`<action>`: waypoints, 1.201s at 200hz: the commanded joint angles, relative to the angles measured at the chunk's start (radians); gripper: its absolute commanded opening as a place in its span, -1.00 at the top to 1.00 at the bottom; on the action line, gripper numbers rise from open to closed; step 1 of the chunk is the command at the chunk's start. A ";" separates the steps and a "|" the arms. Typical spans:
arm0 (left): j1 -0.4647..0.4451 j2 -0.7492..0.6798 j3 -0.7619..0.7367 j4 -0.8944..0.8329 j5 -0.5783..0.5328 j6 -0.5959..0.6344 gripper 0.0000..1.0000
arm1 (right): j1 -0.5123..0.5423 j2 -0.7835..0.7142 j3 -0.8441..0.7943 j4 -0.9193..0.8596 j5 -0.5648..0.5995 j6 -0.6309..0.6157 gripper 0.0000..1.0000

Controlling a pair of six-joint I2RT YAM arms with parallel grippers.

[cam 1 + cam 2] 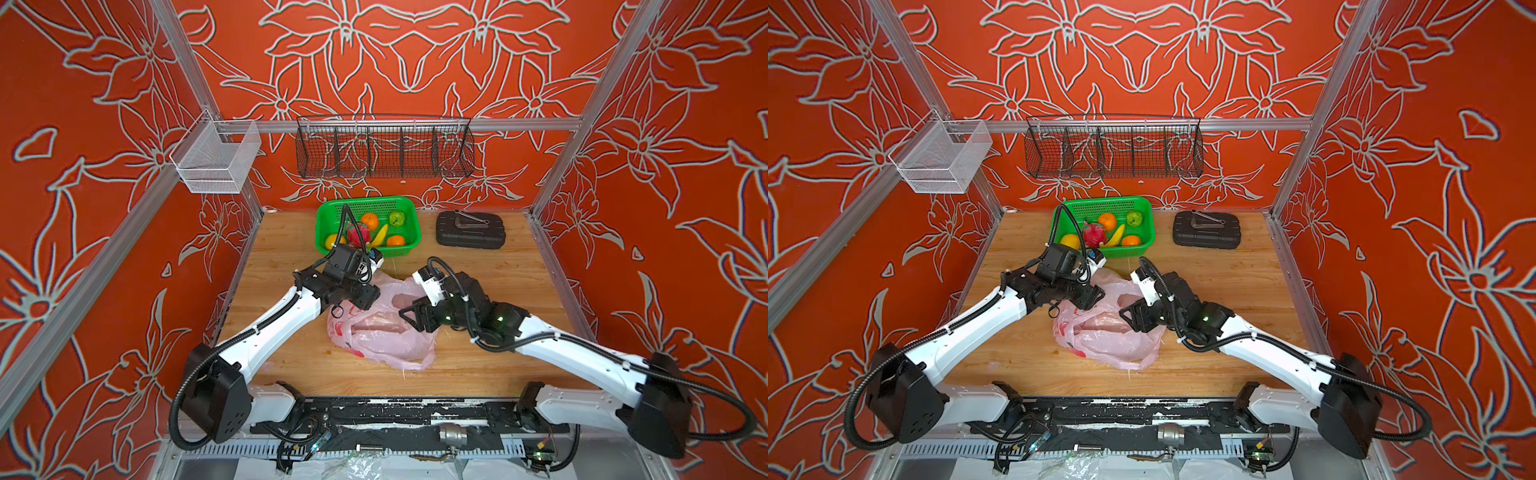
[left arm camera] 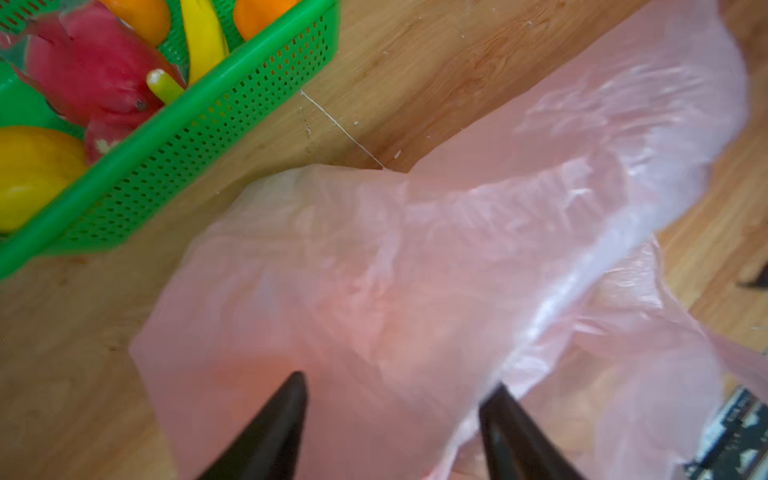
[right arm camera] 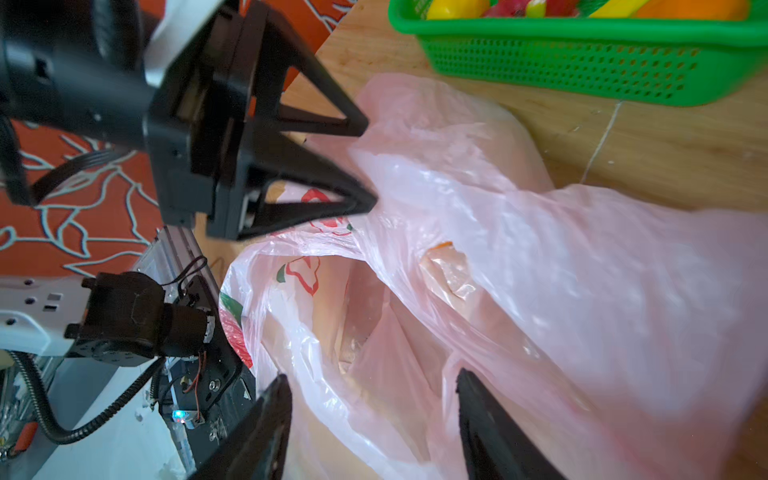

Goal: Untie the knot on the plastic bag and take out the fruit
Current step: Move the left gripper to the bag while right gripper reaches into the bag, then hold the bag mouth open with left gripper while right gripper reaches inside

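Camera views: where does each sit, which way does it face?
Top views: high above the robot's base, looking down and forward at the table; left arm, right arm in both.
Left wrist: on left arm, facing past left gripper over plastic bag toward green basket; only fingertips show.
Right wrist: on right arm, facing into bag's open mouth; right gripper fingertips and left gripper show.
Shared: all views show bag and basket.

Pale pink plastic bag (image 1: 386, 345) with red-green prints — green perforated basket (image 1: 374, 203), orange-red floral walls (image 1: 415, 62).
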 commanded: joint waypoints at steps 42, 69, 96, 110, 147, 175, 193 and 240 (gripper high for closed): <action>0.002 0.072 0.029 0.090 -0.100 -0.152 1.00 | 0.061 0.292 0.076 -0.029 -0.133 -0.132 0.00; 0.004 0.091 0.034 0.136 -0.127 -0.202 1.00 | 0.101 0.328 0.049 -0.056 -0.231 -0.142 0.40; 0.006 0.092 0.028 0.176 -0.150 -0.246 1.00 | 0.150 0.389 0.039 -0.117 -0.226 -0.170 0.52; 0.009 0.088 0.019 0.193 -0.155 -0.270 1.00 | 0.158 0.421 0.039 -0.116 -0.227 -0.162 0.55; 0.018 0.040 -0.032 0.183 -0.225 -0.322 1.00 | 0.152 0.347 0.043 -0.070 -0.162 -0.124 0.37; 0.023 -0.029 -0.092 0.208 -0.191 -0.341 0.80 | 0.112 0.267 0.056 -0.011 -0.131 -0.058 0.10; 0.023 -0.074 -0.117 0.212 -0.184 -0.363 0.79 | 0.070 0.224 0.036 0.073 -0.097 0.010 0.06; 0.030 -0.173 -0.182 0.175 -0.259 -0.412 0.67 | 0.029 0.255 0.026 0.196 0.111 0.063 0.01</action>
